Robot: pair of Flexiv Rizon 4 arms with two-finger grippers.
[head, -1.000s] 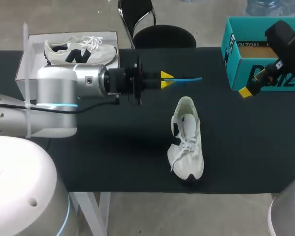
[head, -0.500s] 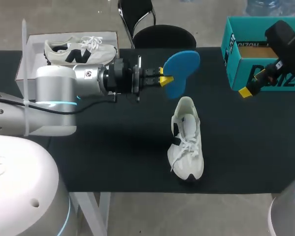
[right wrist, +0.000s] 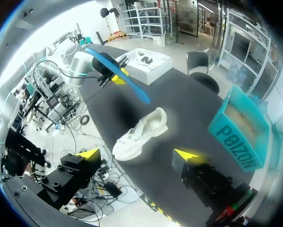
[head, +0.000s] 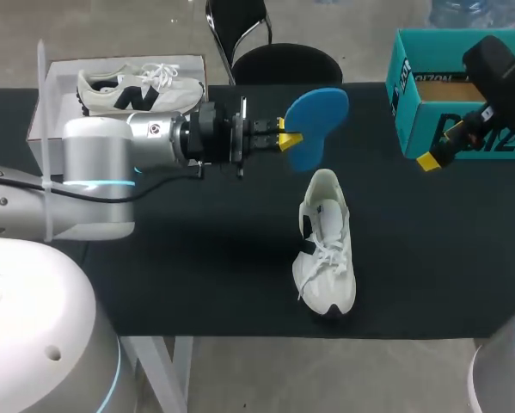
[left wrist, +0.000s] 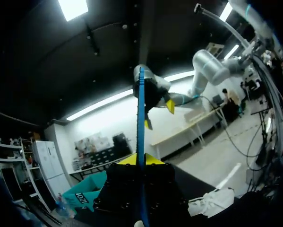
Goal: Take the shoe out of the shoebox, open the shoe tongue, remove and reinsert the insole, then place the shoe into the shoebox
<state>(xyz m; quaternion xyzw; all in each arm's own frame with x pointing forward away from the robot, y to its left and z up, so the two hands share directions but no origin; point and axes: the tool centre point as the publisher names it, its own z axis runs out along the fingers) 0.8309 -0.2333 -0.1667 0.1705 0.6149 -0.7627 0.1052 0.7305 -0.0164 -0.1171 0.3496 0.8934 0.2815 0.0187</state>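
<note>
The shoe [head: 328, 245] lies on the table [head: 197, 258] a little right of the middle, toe toward the near edge and heel toward the far one. Just behind the heel and above the table, the insole [head: 315, 116] sits between the fingers of the left gripper [head: 290, 139], which comes in from the left. The shoebox [head: 412, 95] stands at the far right corner. The right gripper [right wrist: 136, 154] hangs beside its near left corner, well apart from the shoe. At the far left corner a box [head: 51, 86] holds a second shoe [head: 137, 90].

My left arm [head: 98, 155] comprises a silver-grey cylindrical link with a glowing blue ring, a trailing black cable and a black gripper with yellow tips [head: 288, 137]; my right arm [head: 491, 64] is black at the wrist.
</note>
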